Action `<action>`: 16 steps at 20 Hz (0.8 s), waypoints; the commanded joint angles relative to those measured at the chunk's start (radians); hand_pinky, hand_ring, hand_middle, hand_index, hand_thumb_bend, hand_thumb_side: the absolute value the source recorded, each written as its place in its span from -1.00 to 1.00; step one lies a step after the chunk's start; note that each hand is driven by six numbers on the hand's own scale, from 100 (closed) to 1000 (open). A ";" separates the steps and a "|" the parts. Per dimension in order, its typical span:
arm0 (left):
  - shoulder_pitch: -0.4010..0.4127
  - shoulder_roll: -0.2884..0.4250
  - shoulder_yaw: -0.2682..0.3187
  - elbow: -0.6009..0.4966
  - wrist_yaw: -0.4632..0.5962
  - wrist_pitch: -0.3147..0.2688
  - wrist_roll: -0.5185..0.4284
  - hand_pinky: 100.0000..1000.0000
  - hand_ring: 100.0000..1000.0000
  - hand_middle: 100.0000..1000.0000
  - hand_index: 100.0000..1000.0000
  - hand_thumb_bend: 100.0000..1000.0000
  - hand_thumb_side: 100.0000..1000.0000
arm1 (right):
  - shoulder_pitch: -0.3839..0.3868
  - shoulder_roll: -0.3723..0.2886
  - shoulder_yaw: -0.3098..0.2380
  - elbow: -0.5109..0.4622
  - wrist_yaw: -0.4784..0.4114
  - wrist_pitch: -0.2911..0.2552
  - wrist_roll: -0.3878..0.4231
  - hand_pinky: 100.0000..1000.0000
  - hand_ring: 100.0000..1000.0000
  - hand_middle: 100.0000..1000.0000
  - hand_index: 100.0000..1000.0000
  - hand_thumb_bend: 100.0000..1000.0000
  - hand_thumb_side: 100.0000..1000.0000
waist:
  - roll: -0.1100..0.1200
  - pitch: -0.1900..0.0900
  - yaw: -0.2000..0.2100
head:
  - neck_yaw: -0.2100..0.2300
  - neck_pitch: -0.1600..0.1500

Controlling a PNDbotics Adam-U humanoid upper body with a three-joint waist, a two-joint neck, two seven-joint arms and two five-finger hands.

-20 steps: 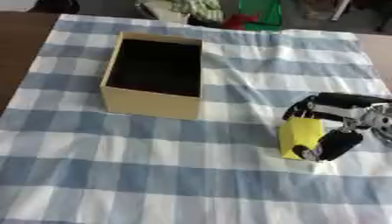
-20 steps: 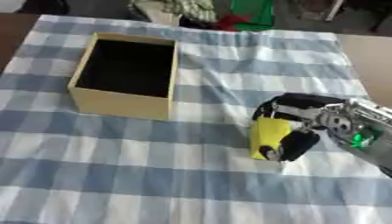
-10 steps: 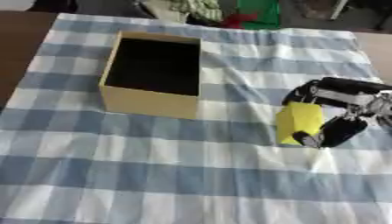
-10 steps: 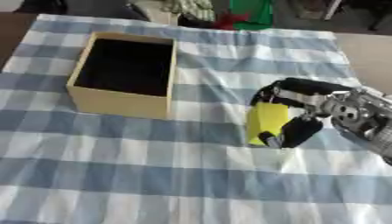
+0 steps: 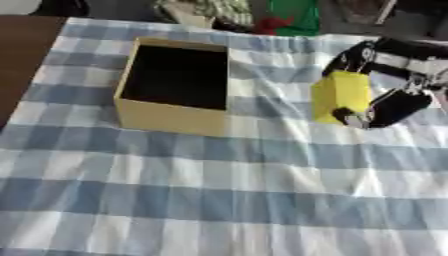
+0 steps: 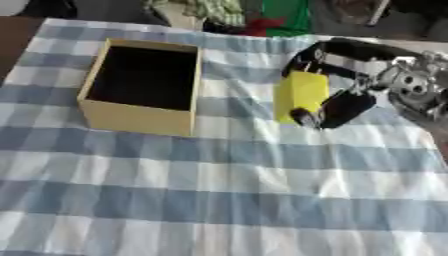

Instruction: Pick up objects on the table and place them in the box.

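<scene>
**A:** Looking at the right hand (image 5: pixel 385 95), its fingers are curled round the yellow block (image 5: pixel 340 96), with the thumb below and the rest hooked over the top. The block is held at about 3 o'clock from the box (image 5: pixel 175 82), a little apart from the near wall. It's clear of the cloth.

**B:** How do you reckon it handles?

**A:** My guess is stiff and light, a plain boxy thing with flat faces. It's probably a bit slick, so gripping across the two broad faces looks like the sensible hold. The box is open-topped and dark inside.

**B:** Surface?

**A:** It's a blue and white checked tablecloth (image 5: pixel 219 200), soft and slightly rumpled, so things could snag on it. A bare brown table (image 5: pixel 22 60) shows at 10 o'clock, and there's green and red clutter (image 5: pixel 280 17) off at 12. The left hand isn't visible.
</scene>
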 commanded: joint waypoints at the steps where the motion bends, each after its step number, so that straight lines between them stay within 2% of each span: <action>1: -0.009 0.014 -0.007 -0.019 0.009 -0.005 -0.008 0.86 0.12 0.08 0.17 -0.80 0.21 | -0.083 0.008 -0.005 -0.014 -0.014 0.038 0.021 0.44 0.22 -0.04 0.54 -1.00 -1.00 | 0.000 -0.019 0.011 | -0.018 0.003; 7: -0.019 0.011 -0.016 -0.019 0.015 -0.006 -0.019 0.87 0.12 0.09 0.17 -0.80 0.22 | -0.242 0.094 0.012 -0.014 -0.025 0.120 0.041 0.48 0.19 -0.05 0.56 -1.00 -1.00 | -0.012 -0.011 0.045 | -0.054 -0.003; 16: -0.045 0.005 -0.024 -0.019 0.024 -0.008 -0.029 0.87 0.12 0.08 0.17 -0.80 0.22 | -0.377 0.231 0.058 -0.014 -0.053 0.211 -0.005 0.54 0.14 -0.07 0.59 -1.00 -1.00 | -0.033 0.010 0.095 | -0.118 -0.019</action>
